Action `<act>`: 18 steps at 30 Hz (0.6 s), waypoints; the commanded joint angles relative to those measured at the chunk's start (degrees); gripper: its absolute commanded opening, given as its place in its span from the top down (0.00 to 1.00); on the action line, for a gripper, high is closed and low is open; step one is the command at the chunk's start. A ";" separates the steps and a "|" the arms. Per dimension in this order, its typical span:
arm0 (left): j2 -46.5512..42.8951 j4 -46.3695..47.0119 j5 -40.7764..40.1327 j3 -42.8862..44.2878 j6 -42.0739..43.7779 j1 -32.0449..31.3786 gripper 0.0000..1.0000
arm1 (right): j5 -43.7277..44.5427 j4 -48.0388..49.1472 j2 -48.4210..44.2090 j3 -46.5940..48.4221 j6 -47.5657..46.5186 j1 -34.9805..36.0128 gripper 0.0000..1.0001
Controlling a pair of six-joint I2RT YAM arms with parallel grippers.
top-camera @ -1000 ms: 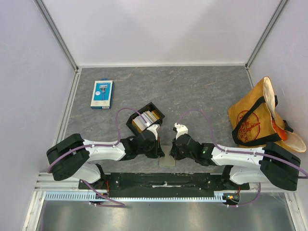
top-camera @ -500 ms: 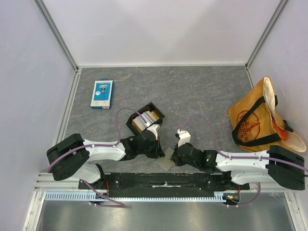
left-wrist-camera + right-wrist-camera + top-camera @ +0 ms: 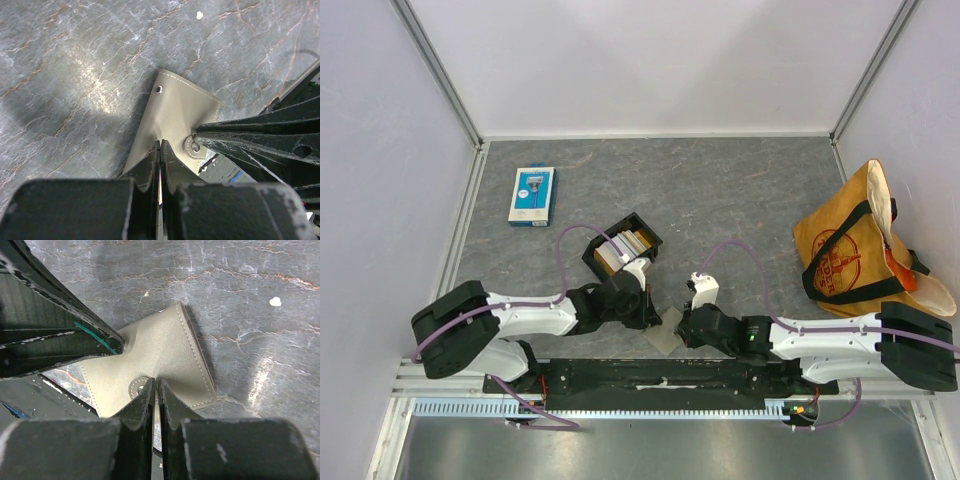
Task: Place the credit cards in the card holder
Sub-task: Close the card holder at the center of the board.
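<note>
Two grippers meet on the card holder (image 3: 664, 342), which lies on the grey table (image 3: 740, 190) just nearer the arm bases than the black tray (image 3: 595, 262) and slightly to the tray's right. The left gripper (image 3: 655, 318) sits between the tray and the holder. The right gripper (image 3: 681, 326) comes at the holder from the side turned away from the tray.

In the left wrist view, the left gripper's jaws are drawn almost together and nip one edge of the grey-tan holder. A small snap stud (image 3: 158, 89) shows near the holder's far corner. The right gripper's dark fingers (image 3: 250, 134) press in beside a second snap.

The right wrist view shows the same from the other side. The right gripper's jaws are narrow and clamp the holder's edge by that snap, with the tip of a left finger (image 3: 95, 337) touching the flap. The leather looks smooth between the two grips. It may be raised a little off the table there, though the views do not settle that.

Several credit cards (image 3: 623, 246) stand on edge inside the black tray, packed together, mostly pale with some darker ones. None is in either gripper.

A blue-and-white pack (image 3: 532, 195) lies well to the tray's left and farther back. An orange tote bag (image 3: 850, 245) slumps well to the tray's right.
</note>
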 commanded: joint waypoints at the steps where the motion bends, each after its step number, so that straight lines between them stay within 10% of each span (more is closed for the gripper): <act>1: -3.34 1.53 0.62 -0.67 3.61 -0.11 0.95 | 1.08 -6.84 -1.14 1.46 -0.03 0.45 0.87; 18: 0.96 8.65 10.56 -0.94 6.95 -2.39 0.95 | -2.96 -7.11 -2.81 3.30 -1.79 0.36 0.83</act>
